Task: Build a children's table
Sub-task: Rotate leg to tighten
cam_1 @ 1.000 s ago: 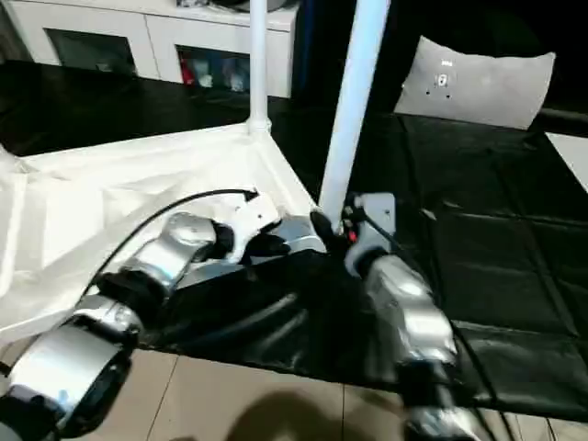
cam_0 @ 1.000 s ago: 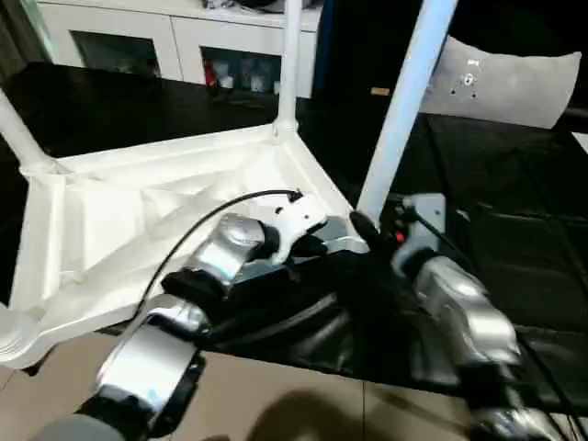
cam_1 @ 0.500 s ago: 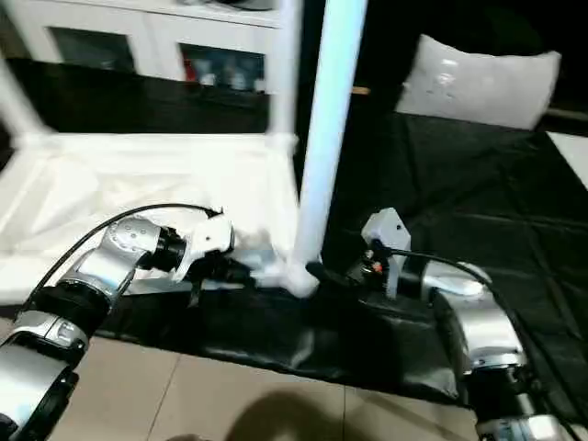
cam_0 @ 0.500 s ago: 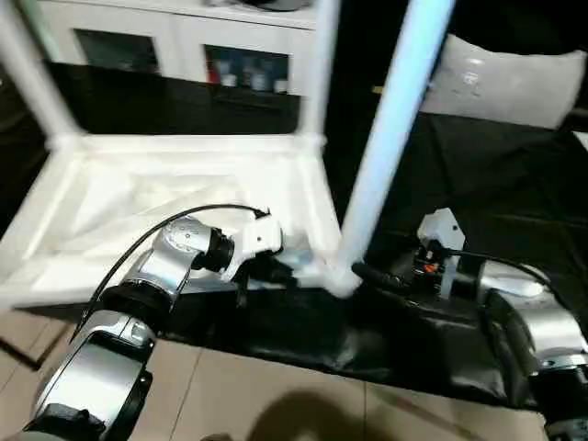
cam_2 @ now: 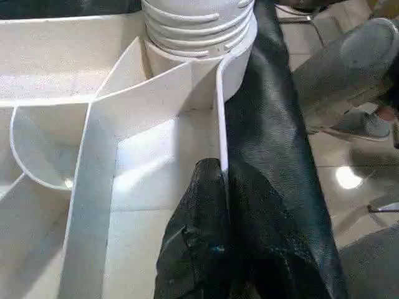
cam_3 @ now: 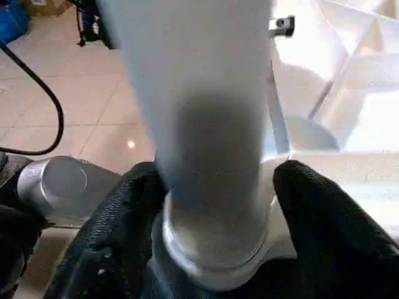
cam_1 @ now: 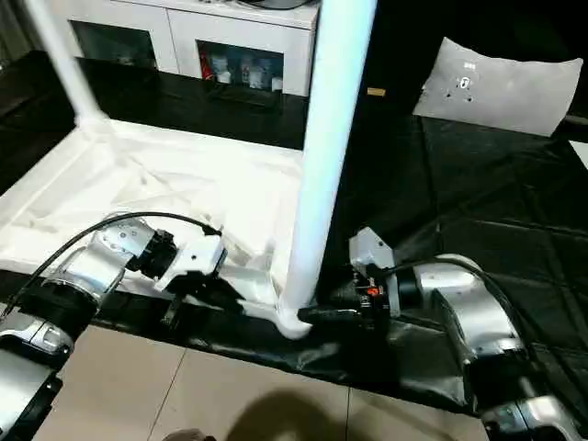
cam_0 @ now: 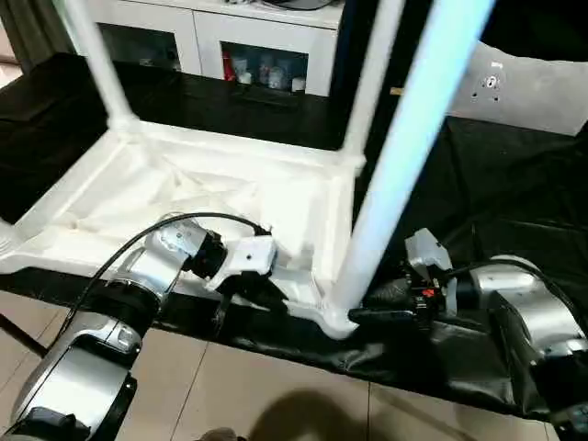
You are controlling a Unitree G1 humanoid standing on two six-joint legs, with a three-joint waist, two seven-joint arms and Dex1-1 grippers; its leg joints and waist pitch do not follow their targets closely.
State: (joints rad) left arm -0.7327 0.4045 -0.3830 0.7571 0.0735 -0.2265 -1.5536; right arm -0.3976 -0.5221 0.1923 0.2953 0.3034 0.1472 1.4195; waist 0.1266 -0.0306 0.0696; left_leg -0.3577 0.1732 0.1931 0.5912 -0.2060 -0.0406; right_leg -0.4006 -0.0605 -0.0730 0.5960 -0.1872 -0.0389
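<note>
The white table top (cam_0: 211, 197) lies upside down on a black mat, ribbed underside up. Two legs (cam_0: 101, 64) stand in its far corner sockets. A third leg (cam_0: 404, 165) rises from the near right socket (cam_0: 338, 317). My left gripper (cam_0: 276, 296) is at the near rim beside that corner; in the left wrist view its black fingers (cam_2: 199, 237) sit on both sides of the thin rim wall (cam_2: 219, 124), shut on it. My right gripper (cam_0: 363, 305) reaches in from the right, and its fingers (cam_3: 118, 218) press both sides of the leg's base (cam_3: 212, 205).
A white cabinet (cam_0: 248, 46) with glass doors stands behind the mat. A curved grey panel lies at the back right on the black mat (cam_0: 514, 202). Tiled floor (cam_0: 276, 386) runs along the near edge. A person's leg (cam_2: 349, 68) in grey trousers stands beside the table corner.
The whole picture has shifted. My right arm has moved at about the same height, its gripper now at the leg's base. The near right leg is still standing in its socket.
</note>
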